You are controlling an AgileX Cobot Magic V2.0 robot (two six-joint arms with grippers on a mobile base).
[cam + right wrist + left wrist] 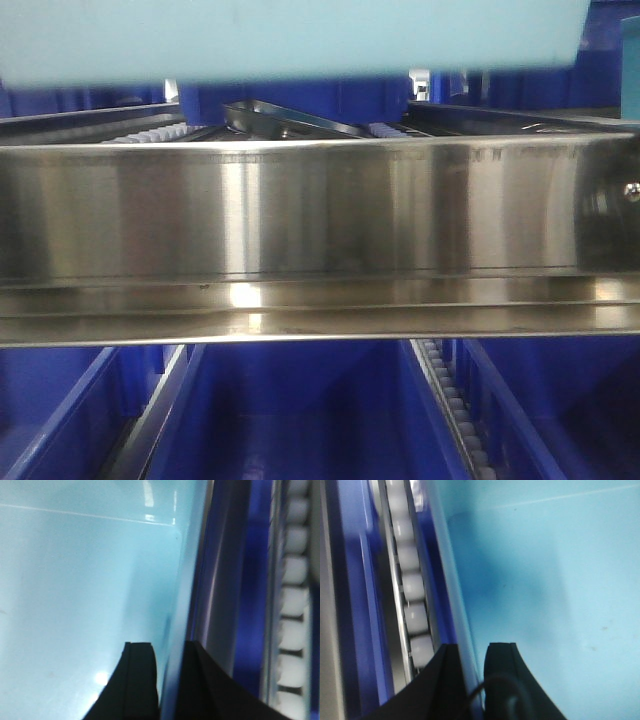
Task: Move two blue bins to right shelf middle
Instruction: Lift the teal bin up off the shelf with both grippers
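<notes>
A pale blue bin (290,35) fills the top of the front view, held above the steel shelf rail. In the left wrist view my left gripper (472,647) is shut on the bin's left wall, one black finger inside the bin (545,580) and one outside. The right wrist view shows my right gripper (169,647) shut on the right wall of the same bin (85,580) in the same way. The bin's inside looks bare. A second pale blue shape (630,100) shows at the right edge.
A wide steel shelf beam (320,210) crosses the front view. Dark blue bins (300,410) sit on the level below it, with more behind. White roller tracks (412,585) (295,570) and dark blue bin walls run close beside the held bin on both sides.
</notes>
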